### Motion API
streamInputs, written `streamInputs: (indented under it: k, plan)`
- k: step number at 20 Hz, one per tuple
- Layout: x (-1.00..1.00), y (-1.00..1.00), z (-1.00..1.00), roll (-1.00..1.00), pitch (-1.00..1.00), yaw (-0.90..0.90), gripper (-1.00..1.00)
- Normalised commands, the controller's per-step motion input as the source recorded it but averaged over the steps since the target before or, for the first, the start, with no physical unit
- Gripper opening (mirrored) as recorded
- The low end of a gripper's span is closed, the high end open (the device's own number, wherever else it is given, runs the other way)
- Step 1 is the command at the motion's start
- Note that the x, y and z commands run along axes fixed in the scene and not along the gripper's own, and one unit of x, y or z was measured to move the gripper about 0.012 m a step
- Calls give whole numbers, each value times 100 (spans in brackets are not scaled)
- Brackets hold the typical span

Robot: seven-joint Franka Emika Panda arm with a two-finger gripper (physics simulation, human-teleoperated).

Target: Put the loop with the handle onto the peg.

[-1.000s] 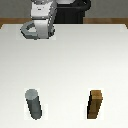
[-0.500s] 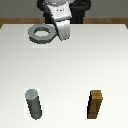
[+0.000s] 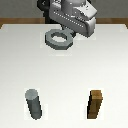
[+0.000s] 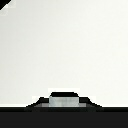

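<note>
The gripper [image 3: 75, 34] pinches the short handle of the grey loop [image 3: 59, 39], so the ring hangs flat with its hole facing down, up in the air over the far side of the white table [image 3: 65, 75]. The dark peg [image 3: 34, 104] stands at about seven o'clock from the loop, well apart. A brown wooden block [image 3: 95, 104] stands at five o'clock.

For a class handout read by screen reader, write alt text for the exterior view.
A robot arm's end effector holds a flat grey loop with a handle above the far side of a white table. Near the front stand an upright dark grey peg, toward the exterior view's left, and a brown wooden block, toward its right.
</note>
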Motion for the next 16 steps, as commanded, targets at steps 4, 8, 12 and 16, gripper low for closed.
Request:
streamInputs:
  k: [4,8,12,16]
  plan:
    - [0,-25,0,0,0,0,-100]
    - [0,-75,0,0,0,0,-100]
    - [0,-50,56,0,0,0,-100]
    - [0,0,75,0,0,0,-100]
